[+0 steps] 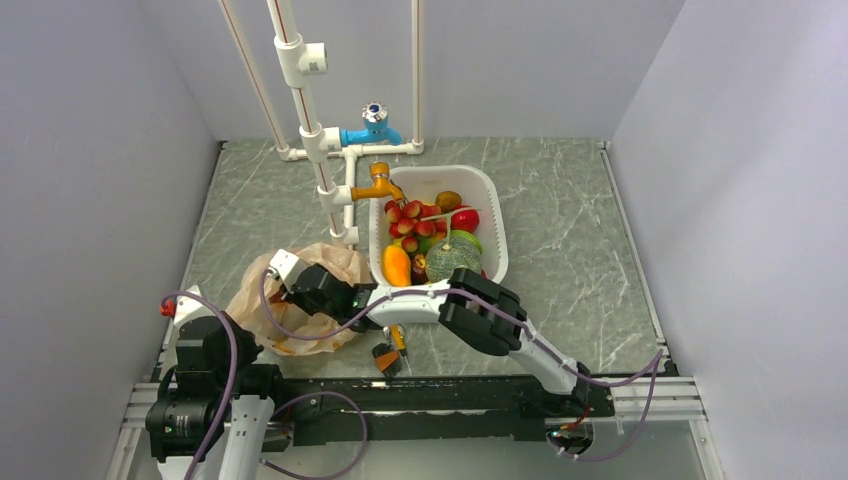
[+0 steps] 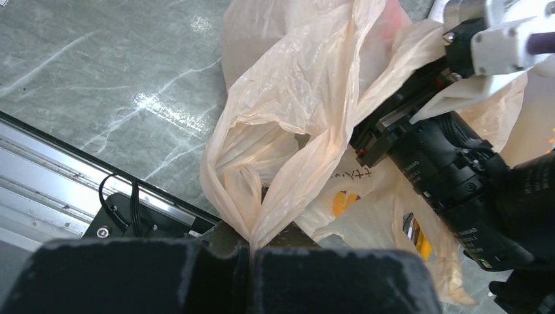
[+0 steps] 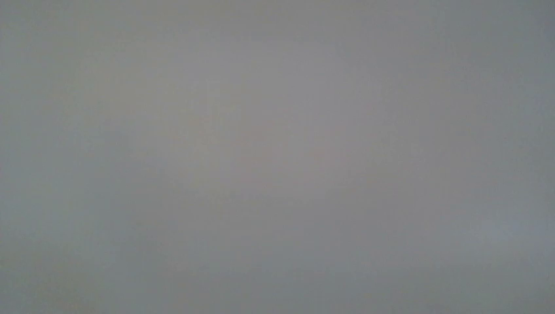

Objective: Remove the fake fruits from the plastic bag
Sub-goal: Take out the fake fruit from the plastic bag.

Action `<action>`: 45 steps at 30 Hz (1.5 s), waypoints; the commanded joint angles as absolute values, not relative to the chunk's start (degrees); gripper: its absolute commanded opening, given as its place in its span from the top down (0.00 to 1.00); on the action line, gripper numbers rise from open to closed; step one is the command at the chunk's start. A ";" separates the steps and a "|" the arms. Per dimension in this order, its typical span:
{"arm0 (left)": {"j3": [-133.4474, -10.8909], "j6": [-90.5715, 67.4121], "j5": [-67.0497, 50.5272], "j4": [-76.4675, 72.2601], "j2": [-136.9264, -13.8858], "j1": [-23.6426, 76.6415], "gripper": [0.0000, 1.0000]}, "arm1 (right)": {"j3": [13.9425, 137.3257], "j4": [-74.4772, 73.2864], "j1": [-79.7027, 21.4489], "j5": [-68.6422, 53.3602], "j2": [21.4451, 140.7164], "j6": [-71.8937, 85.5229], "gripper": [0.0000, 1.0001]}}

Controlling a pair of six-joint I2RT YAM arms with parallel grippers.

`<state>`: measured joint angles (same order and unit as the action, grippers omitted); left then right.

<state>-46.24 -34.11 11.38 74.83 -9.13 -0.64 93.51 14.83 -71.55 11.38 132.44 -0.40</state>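
While closed tight, L tool (image 2: 250, 252) pinches bag (image 2: 294, 85).

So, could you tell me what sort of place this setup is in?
It looks like a lab test cell staged as a sink area. Plain white walls box in a marbled table, and white pipes with a blue tap stand beside a basin.

Top view: bright, even overhead light; faint, soft shadows on the table (image 1: 580, 260); walls splay toward the frame edges. Left wrist view: plastic bag (image 2: 307, 98) sharp, white glare streak on the marble toward the left edge, left gripper (image 2: 250, 261) dark and blurred. Right wrist view: featureless grey blur.
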 commanded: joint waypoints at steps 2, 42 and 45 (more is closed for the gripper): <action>-46.23 -33.87 10.87 73.66 -8.24 -0.62 1.00 | 93.94 15.56 -71.25 10.59 125.64 -0.09 0.94; -44.04 -33.40 5.42 68.79 -8.34 -6.11 1.00 | 70.48 17.59 -71.78 -7.91 91.85 7.89 1.00; -43.95 -32.89 4.68 68.40 -8.70 -6.81 1.00 | 68.18 17.75 -71.53 -7.04 87.68 7.65 1.00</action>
